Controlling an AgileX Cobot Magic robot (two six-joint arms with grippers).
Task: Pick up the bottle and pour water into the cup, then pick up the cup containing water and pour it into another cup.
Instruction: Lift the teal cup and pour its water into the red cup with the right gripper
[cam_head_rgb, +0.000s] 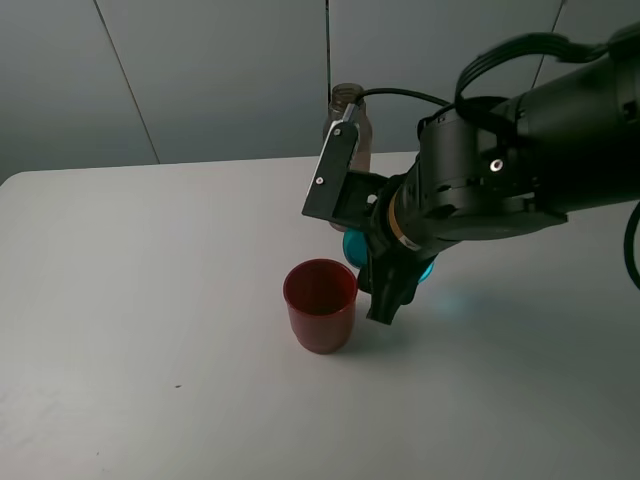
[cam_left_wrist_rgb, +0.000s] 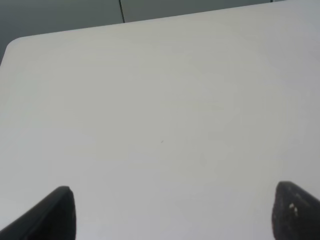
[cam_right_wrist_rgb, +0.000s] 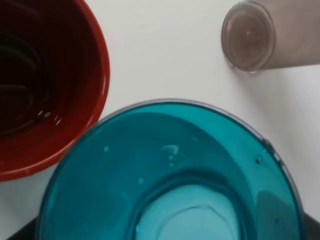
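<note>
My right gripper (cam_head_rgb: 362, 238) is shut on the cup (cam_head_rgb: 351, 246), a translucent teal tumbler. It holds the cup tipped just right of the red cup (cam_head_rgb: 320, 305), close to its rim. In the right wrist view the teal cup (cam_right_wrist_rgb: 170, 175) fills the frame, its mouth beside the red cup (cam_right_wrist_rgb: 45, 85), whose inside shows wet glints. The bottle (cam_head_rgb: 350, 120) stands behind the gripper, partly hidden; its brownish body (cam_right_wrist_rgb: 265, 35) also shows in the right wrist view. My left gripper (cam_left_wrist_rgb: 172, 205) is open over bare table, away from all of these.
The white table (cam_head_rgb: 150, 280) stretches wide to the left and front of the red cup. Its far edge meets a grey panelled wall (cam_head_rgb: 220, 70). The bulky right arm (cam_head_rgb: 520, 160) covers the table's right side.
</note>
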